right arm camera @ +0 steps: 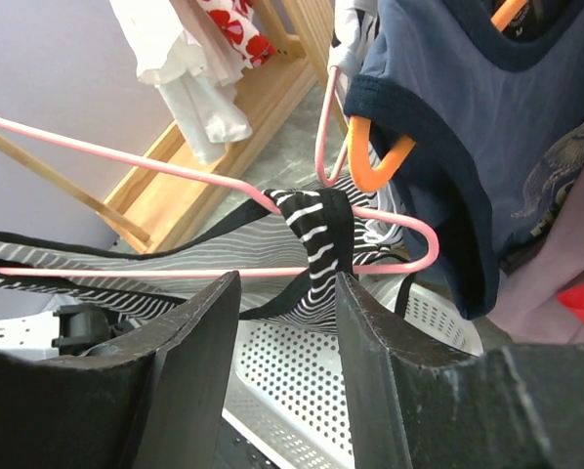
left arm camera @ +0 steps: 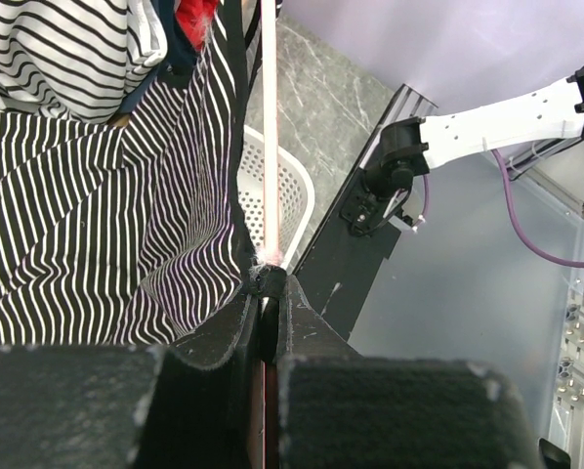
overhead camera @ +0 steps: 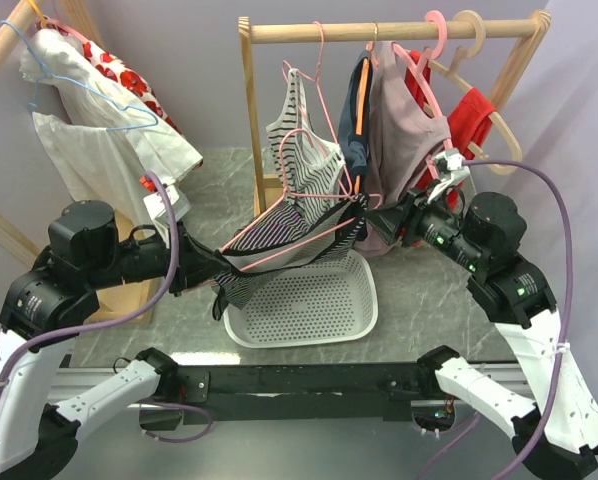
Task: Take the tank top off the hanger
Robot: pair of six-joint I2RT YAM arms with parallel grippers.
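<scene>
My left gripper is clamped on the hanger, my right gripper open at the tank top strap — pulled askew, it could snag.

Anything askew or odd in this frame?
The pink hanger hangs askew, one end pinched with fabric in the left gripper. A strap of the striped tank top sits bunched around the hanger's other end, before the open right gripper.
</scene>
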